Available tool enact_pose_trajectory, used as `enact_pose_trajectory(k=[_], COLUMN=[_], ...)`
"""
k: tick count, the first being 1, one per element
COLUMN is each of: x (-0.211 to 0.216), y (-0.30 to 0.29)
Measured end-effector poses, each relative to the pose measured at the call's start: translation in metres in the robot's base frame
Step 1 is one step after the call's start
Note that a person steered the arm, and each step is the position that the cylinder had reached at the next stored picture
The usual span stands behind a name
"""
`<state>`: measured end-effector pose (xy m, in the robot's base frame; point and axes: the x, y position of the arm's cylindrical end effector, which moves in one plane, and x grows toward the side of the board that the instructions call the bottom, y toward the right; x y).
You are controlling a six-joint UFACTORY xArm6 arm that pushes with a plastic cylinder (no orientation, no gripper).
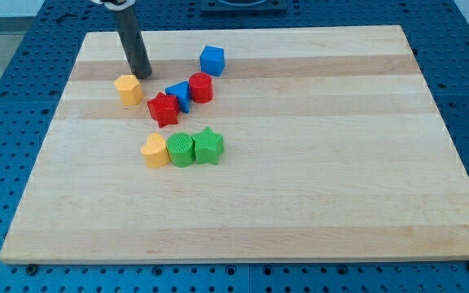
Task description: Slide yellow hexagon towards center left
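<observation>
- My tip (145, 75) is resting on the wooden board (316, 203) near the view's top left, at the lower end of the dark rod (133, 45) that is coming down from the view's top edge.
- There are no fingers on this arm, so there is nothing open, closed or gripping; the rod is simply ending in my tip.
- The yellow hexagon (129, 89) is sitting in the board's upper left part, just below and to the left of my tip; the two look to be touching or very nearly so, and I cannot tell which.
- The red star (163, 109) is lying to the lower right of the yellow hexagon, a little apart from it.
- The blue triangle (179, 95) is sitting pressed between the red star and the red cylinder (201, 87), which is standing to its right.
- The blue cube (212, 60) is sitting alone above the red cylinder, nearer the view's top.
- Lower down, three blocks are lining up in a touching row: the yellow heart (155, 150) on the left, the green cylinder (181, 150) in the middle and the green star (208, 146) on the right.
- This row is lying well apart from my tip, towards the board's middle left.
</observation>
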<state>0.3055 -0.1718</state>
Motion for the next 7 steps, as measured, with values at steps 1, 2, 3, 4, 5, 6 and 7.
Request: enact_pose_trajectory(k=[1,2,3,4,5,6,7], x=[0.012,0.037,0.059,0.059,0.06,0.078,0.102], y=[0.0,0.0,-0.004,-0.017,-0.041,-0.048,-0.048])
